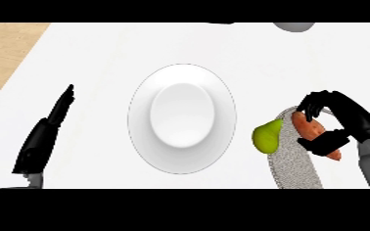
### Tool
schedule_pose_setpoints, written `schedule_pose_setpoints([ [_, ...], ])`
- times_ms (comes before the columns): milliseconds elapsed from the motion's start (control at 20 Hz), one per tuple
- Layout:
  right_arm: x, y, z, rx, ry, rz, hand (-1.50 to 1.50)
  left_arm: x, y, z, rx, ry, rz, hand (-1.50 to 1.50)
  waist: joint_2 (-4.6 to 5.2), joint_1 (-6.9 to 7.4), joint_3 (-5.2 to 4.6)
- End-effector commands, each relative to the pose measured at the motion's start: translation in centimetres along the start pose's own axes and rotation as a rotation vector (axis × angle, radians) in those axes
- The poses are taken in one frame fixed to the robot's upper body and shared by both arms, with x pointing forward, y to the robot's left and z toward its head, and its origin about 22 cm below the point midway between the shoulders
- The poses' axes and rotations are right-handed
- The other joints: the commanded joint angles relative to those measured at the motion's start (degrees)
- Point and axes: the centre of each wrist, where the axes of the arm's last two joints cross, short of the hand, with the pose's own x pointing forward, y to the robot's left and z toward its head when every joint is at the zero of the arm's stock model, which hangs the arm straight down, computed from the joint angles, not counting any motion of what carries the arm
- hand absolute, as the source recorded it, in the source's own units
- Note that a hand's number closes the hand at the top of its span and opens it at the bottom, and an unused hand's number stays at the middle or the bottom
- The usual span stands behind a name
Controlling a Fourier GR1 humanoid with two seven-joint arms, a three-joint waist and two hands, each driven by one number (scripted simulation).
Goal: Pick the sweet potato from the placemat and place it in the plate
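An orange sweet potato [311, 129] lies on a grey oval placemat [292, 164] at the lower right. My right hand [339, 115] is curled over it, fingers on its far end and thumb on its near side. A white plate [141, 122] sits in the middle of the white counter, left of the placemat, with nothing on it. My left hand [47, 127] rests edge-on at the far left with straight fingers pointing away, holding nothing.
A yellow-green fruit [268, 136] lies at the placemat's left edge, between the sweet potato and the plate. A grey object [292, 26] shows partly at the top right edge. Wooden floor [18, 44] lies beyond the counter's left edge.
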Motion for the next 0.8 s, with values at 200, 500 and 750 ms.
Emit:
schedule_pose_setpoints([
  [200, 5.6, -5.9, -4.3, -0.033, -0.325, 0.392, 1.50, 1.3, -2.2, -1.6, -0.042, -0.048, 0.005, 0.00, 1.07, 1.77, 0.58],
  [500, 6.9, -7.6, -7.5, -0.186, -0.566, 0.381, 1.50, 0.1, -0.8, -1.7, 0.003, 0.007, 0.002, 0.00, 0.30, -1.97, 0.48],
  [750, 8.7, -10.1, -9.0, -0.274, -0.839, 0.266, 1.50, -0.6, 0.8, -1.1, 0.029, 0.024, -0.007, 0.00, -0.25, -3.54, 0.44],
])
